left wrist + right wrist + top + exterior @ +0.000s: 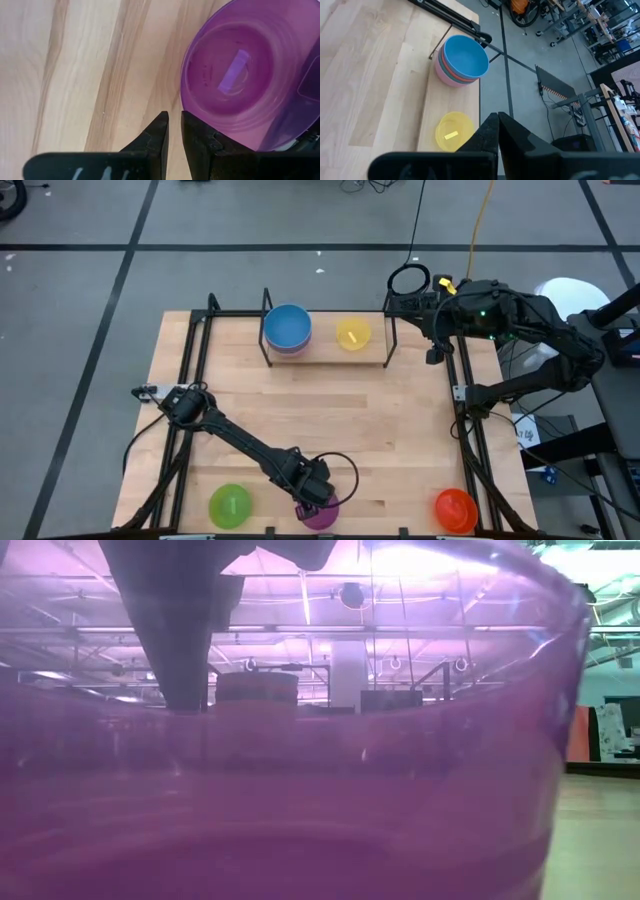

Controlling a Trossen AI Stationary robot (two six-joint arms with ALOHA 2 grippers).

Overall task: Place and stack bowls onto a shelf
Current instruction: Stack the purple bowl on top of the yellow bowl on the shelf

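The left pincer point(318, 502) is down at the near edge of the worktop point(330, 410), its two fingers point(155, 137) drawn close with only a thin slit between them. In the left wrist view the rim of the purple bowl point(245, 80) meets the fingertips, but whether the rim is pinched in that slit cannot be told. The purple bowl stands upright on the wood with a pale label on its floor. In the low view its tinted wall point(300, 790) fills nearly the whole picture. Off to the pincer's left, along the same near edge, sits the green bowl point(230, 504); well to its right, near the corner, sits the red bowl point(455, 508).

Across the worktop from the left pincer stands the shelf point(325, 345). On its plank a stack with the blue bowl point(287, 326) on top rests beside the single yellow bowl point(353, 334).

The right pincer point(434, 352) is closed and empty, just beyond the shelf's right end
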